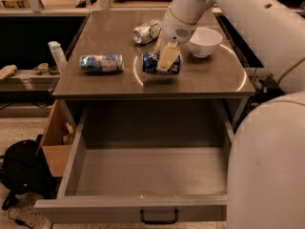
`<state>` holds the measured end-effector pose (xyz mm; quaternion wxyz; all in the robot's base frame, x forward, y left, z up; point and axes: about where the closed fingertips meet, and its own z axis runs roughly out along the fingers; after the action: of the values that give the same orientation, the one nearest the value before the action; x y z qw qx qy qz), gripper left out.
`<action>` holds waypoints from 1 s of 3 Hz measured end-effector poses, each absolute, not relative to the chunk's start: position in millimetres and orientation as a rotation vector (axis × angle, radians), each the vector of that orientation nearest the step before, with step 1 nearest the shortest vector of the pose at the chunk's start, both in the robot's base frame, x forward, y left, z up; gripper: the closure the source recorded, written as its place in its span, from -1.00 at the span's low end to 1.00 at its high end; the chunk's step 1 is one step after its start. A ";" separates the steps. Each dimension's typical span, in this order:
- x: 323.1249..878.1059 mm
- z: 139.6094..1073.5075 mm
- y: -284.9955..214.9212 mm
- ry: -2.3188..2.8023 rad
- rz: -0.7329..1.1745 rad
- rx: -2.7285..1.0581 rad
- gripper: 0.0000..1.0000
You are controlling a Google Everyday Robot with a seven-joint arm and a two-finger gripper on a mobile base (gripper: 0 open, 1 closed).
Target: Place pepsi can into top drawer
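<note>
The pepsi can [148, 62], dark blue with white markings, lies on its side at the middle of the grey counter [214, 78], just off the surface. My gripper [164, 65] comes down from the upper right and is shut on it. One cream finger [168, 56] crosses the can's front; the other is hidden behind it. The top drawer [133, 208] stands pulled wide open below the counter's front edge. Its grey interior has nothing in it, and a small black handle [158, 217] sits on its front panel.
A light-blue-and-white can [101, 63] lies left of the pepsi can. A silver-green can [147, 31] lies behind it, and a white bowl [204, 41] stands to the right. My arm fills the right side. A cardboard box [55, 144] and a black bag [21, 171] sit on the floor at left.
</note>
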<state>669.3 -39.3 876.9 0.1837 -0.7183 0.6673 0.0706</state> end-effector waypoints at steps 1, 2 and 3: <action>651.9 896.4 -49.6 1.799 0.194 -2.095 1.00; 634.5 907.4 -60.5 1.738 0.194 -2.142 1.00; 607.0 917.1 -77.1 1.688 0.191 -2.167 1.00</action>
<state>607.0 -77.1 917.1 0.1931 -0.7722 0.6015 0.0681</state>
